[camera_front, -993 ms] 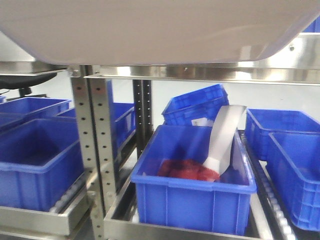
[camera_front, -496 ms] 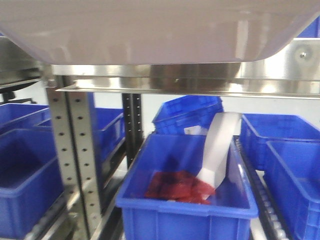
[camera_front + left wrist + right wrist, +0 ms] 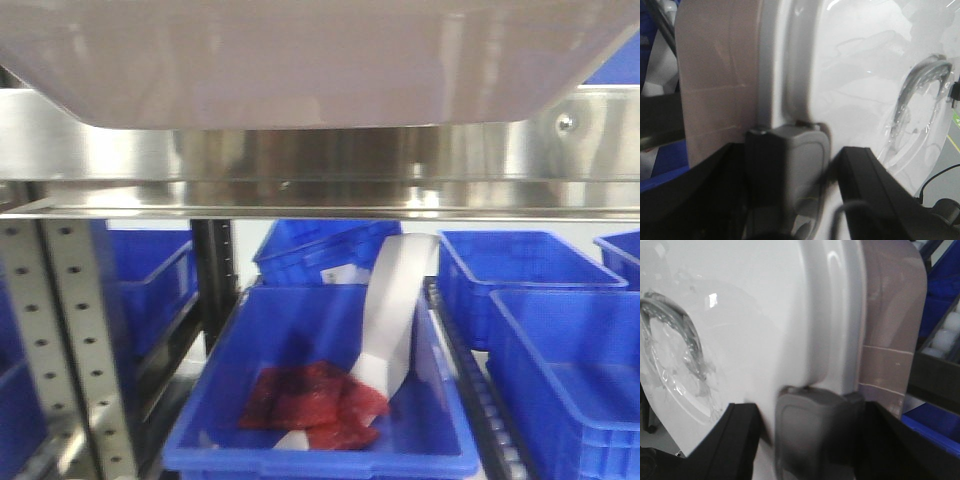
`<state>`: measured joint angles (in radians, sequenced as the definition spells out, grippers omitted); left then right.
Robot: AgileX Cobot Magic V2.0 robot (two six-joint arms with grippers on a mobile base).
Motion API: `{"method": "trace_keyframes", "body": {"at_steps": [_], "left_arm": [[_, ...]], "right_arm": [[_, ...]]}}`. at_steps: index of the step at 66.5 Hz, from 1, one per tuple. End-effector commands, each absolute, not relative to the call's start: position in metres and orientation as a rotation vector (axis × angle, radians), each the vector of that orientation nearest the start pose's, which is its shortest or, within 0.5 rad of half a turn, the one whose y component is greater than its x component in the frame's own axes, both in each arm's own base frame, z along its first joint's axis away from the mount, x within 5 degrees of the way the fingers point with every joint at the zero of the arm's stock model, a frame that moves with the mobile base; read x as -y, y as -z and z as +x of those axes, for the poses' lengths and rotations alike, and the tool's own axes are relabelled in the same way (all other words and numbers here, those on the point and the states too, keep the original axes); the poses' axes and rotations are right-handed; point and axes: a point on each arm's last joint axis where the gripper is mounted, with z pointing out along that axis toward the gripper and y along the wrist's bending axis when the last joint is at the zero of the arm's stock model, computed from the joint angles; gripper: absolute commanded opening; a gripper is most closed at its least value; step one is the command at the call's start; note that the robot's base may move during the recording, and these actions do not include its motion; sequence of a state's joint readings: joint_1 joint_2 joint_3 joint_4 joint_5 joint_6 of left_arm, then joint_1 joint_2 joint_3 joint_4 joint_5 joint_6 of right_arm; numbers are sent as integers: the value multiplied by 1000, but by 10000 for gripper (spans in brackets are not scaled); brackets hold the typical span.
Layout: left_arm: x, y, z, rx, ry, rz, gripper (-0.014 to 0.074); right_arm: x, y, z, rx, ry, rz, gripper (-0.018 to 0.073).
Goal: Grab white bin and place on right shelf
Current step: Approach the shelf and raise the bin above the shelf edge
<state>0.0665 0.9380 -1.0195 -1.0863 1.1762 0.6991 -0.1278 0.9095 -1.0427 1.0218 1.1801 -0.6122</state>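
Left gripper (image 3: 790, 170), grey rubbery pad pressed to the rim, clamps one end of the translucent pinkish-white plastic tub (image 3: 720, 75) beside its glossy white lid (image 3: 865, 65). The right gripper (image 3: 815, 425) clamps the opposite rim likewise. In the front view the tub's smooth, round-cornered underside fills the top, overlapping the shiny stainless-steel shelf rail (image 3: 320, 160). Below, a blue plastic bin (image 3: 235, 350) holds crumpled red material (image 3: 310, 405).

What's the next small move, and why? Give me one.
Probably raise the white bin slightly before any forward push onto the right shelf. The left gripper and right gripper clamp its rim. In the front view its underside overlaps that shelf's steel front edge, so clearance looks uncertain.
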Motion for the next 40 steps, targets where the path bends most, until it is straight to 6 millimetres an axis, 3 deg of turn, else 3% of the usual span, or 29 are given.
{"method": "trace_keyframes", "body": {"at_steps": [1,40], "left_arm": [[75,-430,139,-1853,1173,534,211],[75,-430,139,-1853,1173,534,211]], "right_arm": [[-67,-432,132,-1931,-1125,-486,429],[-67,-432,132,-1931,-1125,-486,429]]}}
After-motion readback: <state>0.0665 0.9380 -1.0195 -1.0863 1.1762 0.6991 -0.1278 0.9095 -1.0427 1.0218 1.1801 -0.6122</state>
